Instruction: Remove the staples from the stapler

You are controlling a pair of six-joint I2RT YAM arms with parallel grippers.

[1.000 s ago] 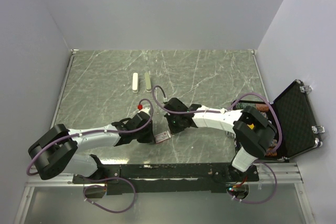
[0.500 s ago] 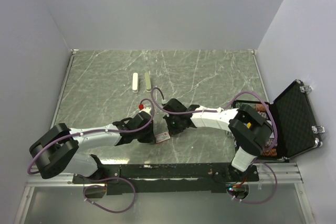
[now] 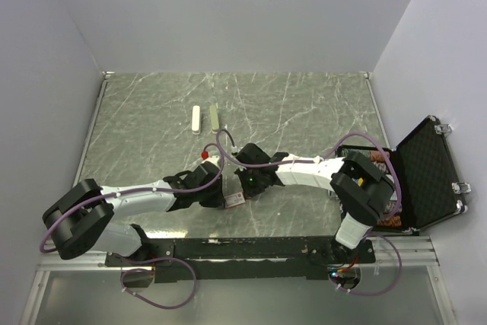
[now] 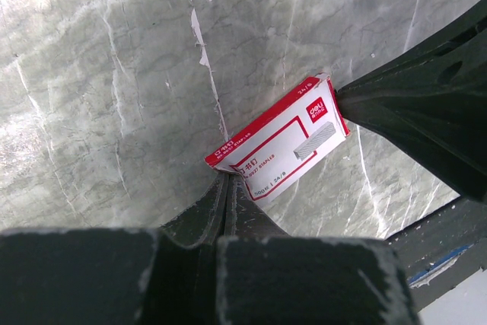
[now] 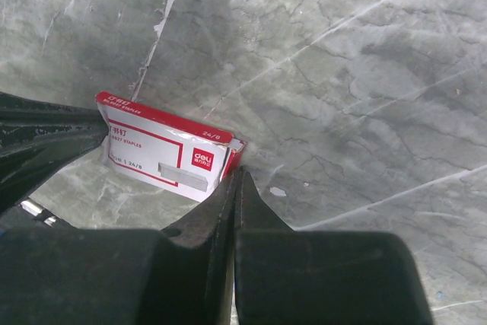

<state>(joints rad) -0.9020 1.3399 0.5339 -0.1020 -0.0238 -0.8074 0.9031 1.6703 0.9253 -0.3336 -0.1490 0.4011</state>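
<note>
You have both arms converged on the little red-and-white box (image 3: 234, 199), which lies flat on the marble table (image 3: 304, 104) just ahead of the arm bases, so take that box as your reference. Your left gripper (image 4: 227, 182) has its fingers pressed together with no gap, the tips touching one end corner of the box. Your right gripper (image 5: 236, 176) is likewise closed tight, its tips against the opposite end, where a card flap looks torn or lifted. Whether either pair has nipped a sliver of card cannot be told. No loose staples show in any view. The only strip in sight is the one printed on the box face, so they are probably inside something. A white bar (image 3: 196, 119) and a beige bar (image 3: 215, 118) lie side by side well beyond the box toward the far wall, and whether they belong to the stapler is unclear. An open black case (image 3: 430, 173) sits far off to the right of the box. This reads as the box-handling step, pinning it between two closed tips. Next you will likely need to open one gripper to grasp something, and do it gently, since a light card box will probably skid once one side lets go.
</note>
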